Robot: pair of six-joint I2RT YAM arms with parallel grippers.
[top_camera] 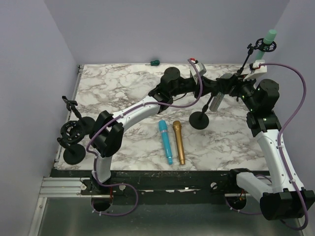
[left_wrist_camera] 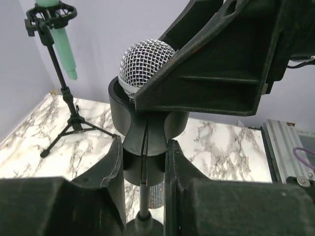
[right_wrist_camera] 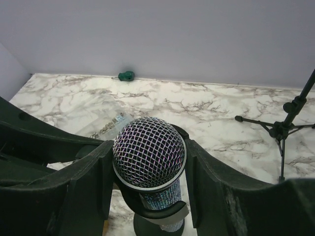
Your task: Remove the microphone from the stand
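The microphone point(right_wrist_camera: 149, 147), with a silver mesh head point(left_wrist_camera: 146, 60) and a glittery body, sits in the black clip point(left_wrist_camera: 146, 125) of a stand with a round base point(top_camera: 199, 119). My left gripper point(left_wrist_camera: 143, 147) is shut on the clip just below the head, one finger on each side. From the other side, my right gripper point(right_wrist_camera: 149, 146) is shut on the mesh head, its fingers point(right_wrist_camera: 101, 167) pressing the head's ring. In the top view both grippers meet over the stand, left gripper point(top_camera: 210, 89) and right gripper point(top_camera: 222, 84), with the microphone point(top_camera: 215, 102) slanting beneath them.
A teal microphone point(top_camera: 166, 141) and a gold one point(top_camera: 178, 142) lie side by side on the marble table. A tripod stand holding a mint-green microphone point(top_camera: 268, 39) stands at the back right. Empty black stands point(top_camera: 73, 135) stand at the left edge. A small green object point(top_camera: 154, 62) lies by the back wall.
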